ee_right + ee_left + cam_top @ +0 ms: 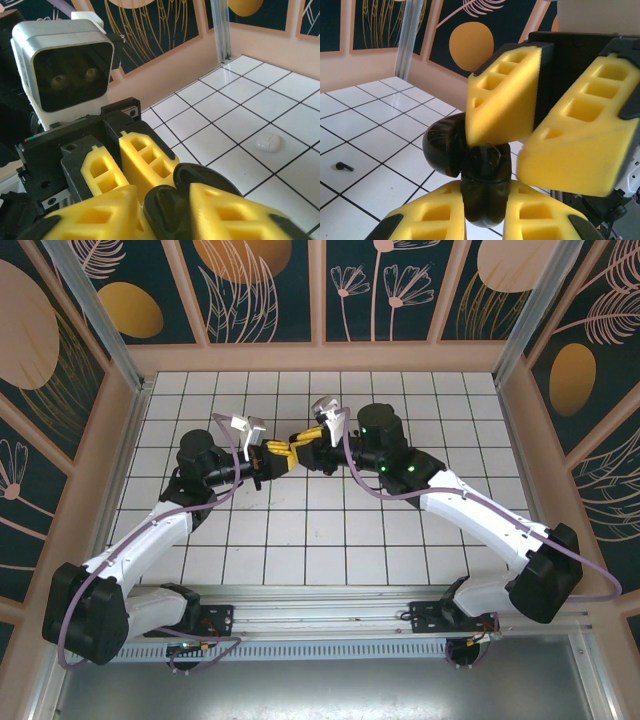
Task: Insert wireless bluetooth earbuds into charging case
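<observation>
The charging case (487, 200) is a glossy black shell held above the tiles, its lid (442, 150) swung open to the back. My left gripper (482, 184) is shut on the case body from both sides. My right gripper (495, 157) comes in from the side with its yellow fingers (505, 95) parted over the case's open top, one tip touching the rim. In the right wrist view the case (172, 210) sits between my right fingers (235, 210). One black earbud (344, 166) lies on a white tile. In the top view both grippers meet at the case (285, 453).
A small white oval object (268, 142) lies on the tiles at the back left. The left wrist camera housing (70, 70) stands close in front of the right wrist. Pink walls (320, 358) ring the white tiled floor (330, 540).
</observation>
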Tool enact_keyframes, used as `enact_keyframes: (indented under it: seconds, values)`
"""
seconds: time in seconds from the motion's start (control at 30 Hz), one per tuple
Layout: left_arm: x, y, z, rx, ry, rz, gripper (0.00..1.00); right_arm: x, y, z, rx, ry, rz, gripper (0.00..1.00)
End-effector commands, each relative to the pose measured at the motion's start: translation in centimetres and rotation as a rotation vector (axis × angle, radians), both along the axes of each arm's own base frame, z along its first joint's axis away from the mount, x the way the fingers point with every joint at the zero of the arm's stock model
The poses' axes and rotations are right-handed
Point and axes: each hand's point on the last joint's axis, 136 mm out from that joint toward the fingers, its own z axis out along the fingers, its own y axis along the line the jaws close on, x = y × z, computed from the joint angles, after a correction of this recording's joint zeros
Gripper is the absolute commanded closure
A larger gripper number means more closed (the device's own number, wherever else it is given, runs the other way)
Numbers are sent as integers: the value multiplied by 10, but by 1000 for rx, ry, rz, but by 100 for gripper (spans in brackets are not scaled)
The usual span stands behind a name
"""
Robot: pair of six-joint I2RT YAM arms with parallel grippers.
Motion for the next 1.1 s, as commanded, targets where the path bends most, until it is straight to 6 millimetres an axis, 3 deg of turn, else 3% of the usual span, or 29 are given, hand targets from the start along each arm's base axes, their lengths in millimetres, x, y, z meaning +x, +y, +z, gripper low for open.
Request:
enact_keyframes:
  seconds: [0.0, 0.2, 0.37, 0.47, 0.57, 0.7, 0.87, 1.07]
  values:
    - [-2, 2, 18, -33, -61, 3, 98, 0, -2, 15, -4, 21, -20, 60]
    - [-1, 2, 18, -33, -63, 11, 98, 9, -2, 41, 4, 32, -48, 48]
    - [2, 3, 12, -18, -59, 28, 98, 14, -3, 55, 40, 70, -63, 49]
    - [5, 5, 7, -1, -55, 50, 98, 26, -10, 56, 43, 101, -119, 52]
    - [9, 7, 0, 19, -48, 79, 98, 52, -25, 43, 13, 143, -235, 53]
    - [14, 10, -18, 58, -27, 115, 98, 101, -61, 0, -53, 283, -415, 54]
    - [19, 11, -39, 86, 4, 138, 98, 157, -104, -85, -135, 482, -559, 57]
    - [23, 12, -56, 116, 30, 148, 98, 212, -137, -171, -208, 649, -630, 65]
